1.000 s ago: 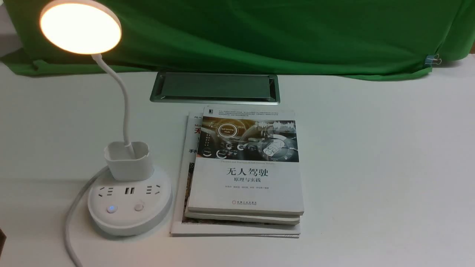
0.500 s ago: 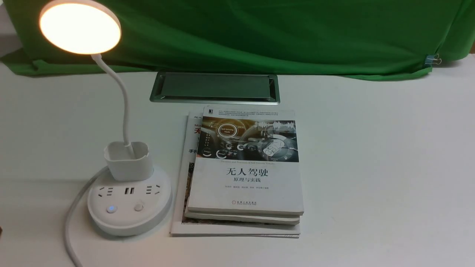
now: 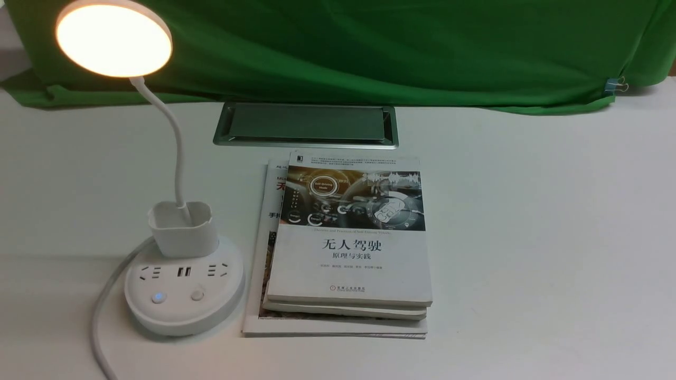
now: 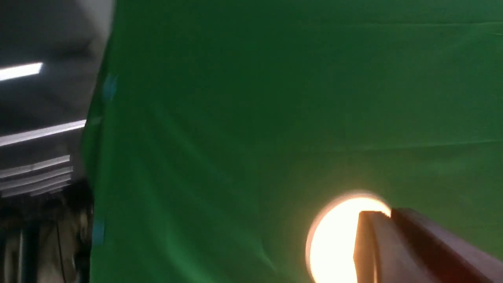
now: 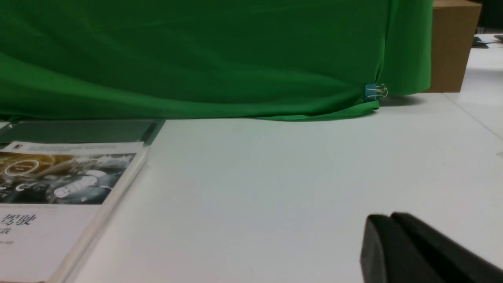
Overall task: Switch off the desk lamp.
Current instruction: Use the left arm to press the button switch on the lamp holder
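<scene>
The desk lamp (image 3: 182, 232), smooth white plastic with a glowing flat disc on a thin curved neck, stands at the left of the matte desk (image 3: 544, 237), its round base just beside stacked glossy books (image 3: 348, 253). Only the wrist views show the left pincer (image 4: 373, 239) and right pincer (image 5: 379, 243), as dark blunt edges, and I cannot tell how wide either stands.

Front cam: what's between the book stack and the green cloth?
A recessed metal-framed hatch, just behind the book stack and short of the green cloth; the front view shows it.
</scene>
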Action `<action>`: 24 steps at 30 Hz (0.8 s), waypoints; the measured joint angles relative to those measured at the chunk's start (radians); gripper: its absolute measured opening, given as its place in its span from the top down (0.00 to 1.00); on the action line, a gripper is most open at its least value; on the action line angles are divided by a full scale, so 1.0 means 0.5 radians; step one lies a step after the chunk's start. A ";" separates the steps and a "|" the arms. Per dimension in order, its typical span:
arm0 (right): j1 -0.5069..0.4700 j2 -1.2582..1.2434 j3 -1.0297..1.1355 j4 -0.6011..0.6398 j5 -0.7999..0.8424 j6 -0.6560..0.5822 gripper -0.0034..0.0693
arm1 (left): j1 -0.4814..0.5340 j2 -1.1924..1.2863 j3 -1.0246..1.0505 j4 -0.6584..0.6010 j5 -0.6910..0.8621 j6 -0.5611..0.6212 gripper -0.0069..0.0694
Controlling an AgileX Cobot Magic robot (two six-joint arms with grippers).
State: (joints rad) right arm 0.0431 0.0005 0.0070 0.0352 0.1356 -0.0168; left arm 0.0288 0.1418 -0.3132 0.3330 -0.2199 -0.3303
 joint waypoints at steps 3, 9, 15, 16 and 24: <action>0.000 0.000 0.000 0.000 0.000 0.000 0.90 | 0.000 0.130 -0.233 0.009 0.440 -0.247 0.88; 0.000 0.000 0.000 0.000 0.000 0.000 0.90 | 0.000 0.382 -0.326 0.070 1.305 -0.196 0.88; 0.000 0.000 0.000 0.000 0.000 0.000 0.90 | 0.000 0.590 -0.310 -0.215 1.584 -0.097 0.88; 0.000 0.000 0.000 0.000 0.000 0.000 0.90 | 0.000 0.609 -0.307 -0.239 1.593 -0.084 0.88; 0.000 0.000 0.000 0.000 0.001 0.000 0.90 | 0.000 1.335 -0.479 -1.392 1.910 1.145 0.88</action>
State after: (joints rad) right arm 0.0431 0.0005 0.0070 0.0352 0.1364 -0.0168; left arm 0.0288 0.8094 -0.5528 -0.3628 0.7350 0.2423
